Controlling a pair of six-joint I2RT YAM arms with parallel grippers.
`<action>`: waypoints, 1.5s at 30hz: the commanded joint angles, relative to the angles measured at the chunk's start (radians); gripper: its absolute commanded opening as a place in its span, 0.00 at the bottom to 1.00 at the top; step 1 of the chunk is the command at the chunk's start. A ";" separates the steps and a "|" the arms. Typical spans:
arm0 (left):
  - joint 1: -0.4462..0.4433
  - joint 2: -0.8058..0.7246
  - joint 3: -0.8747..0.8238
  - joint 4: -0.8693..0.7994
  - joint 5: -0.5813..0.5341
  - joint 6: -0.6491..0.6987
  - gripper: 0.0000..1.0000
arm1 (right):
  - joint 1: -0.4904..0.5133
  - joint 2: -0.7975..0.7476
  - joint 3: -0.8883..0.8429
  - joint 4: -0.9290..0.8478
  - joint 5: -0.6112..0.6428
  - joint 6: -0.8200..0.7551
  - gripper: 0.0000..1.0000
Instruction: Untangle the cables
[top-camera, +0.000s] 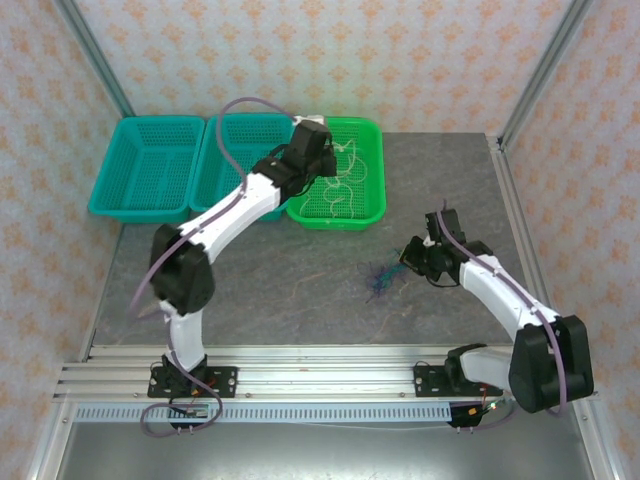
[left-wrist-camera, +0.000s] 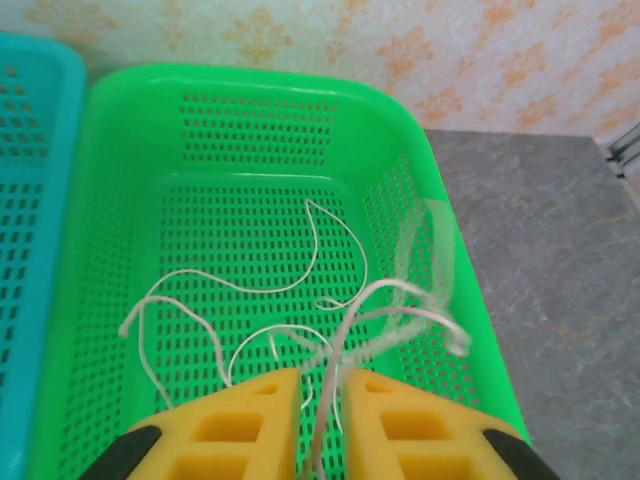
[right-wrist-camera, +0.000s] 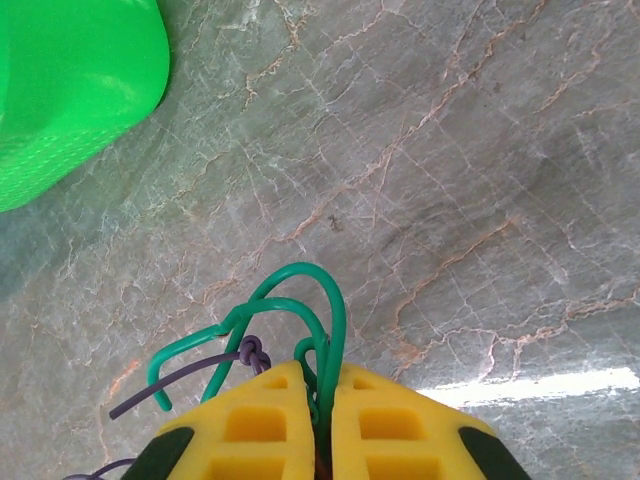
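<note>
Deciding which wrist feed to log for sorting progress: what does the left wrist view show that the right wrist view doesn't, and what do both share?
Left wrist: the left hand, fingers slightly apart with one of the whitish cables between them, the rest lying inside the green basket, and a teal basket beside it.
Right wrist: the right hand shut on a green cable that loops above the table, with a knotted purple cable alongside.
Both: the green basket and the grey table.
</note>
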 joint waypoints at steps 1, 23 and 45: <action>0.000 -0.006 0.066 -0.080 0.062 0.019 0.34 | 0.008 -0.040 -0.012 -0.004 -0.002 0.007 0.08; -0.081 -0.924 -0.891 0.118 0.274 -0.240 0.59 | 0.192 0.125 -0.017 0.235 -0.212 -0.020 0.04; -0.275 -0.548 -1.042 0.263 0.308 -0.337 0.58 | 0.297 0.351 0.008 0.228 -0.056 0.018 0.08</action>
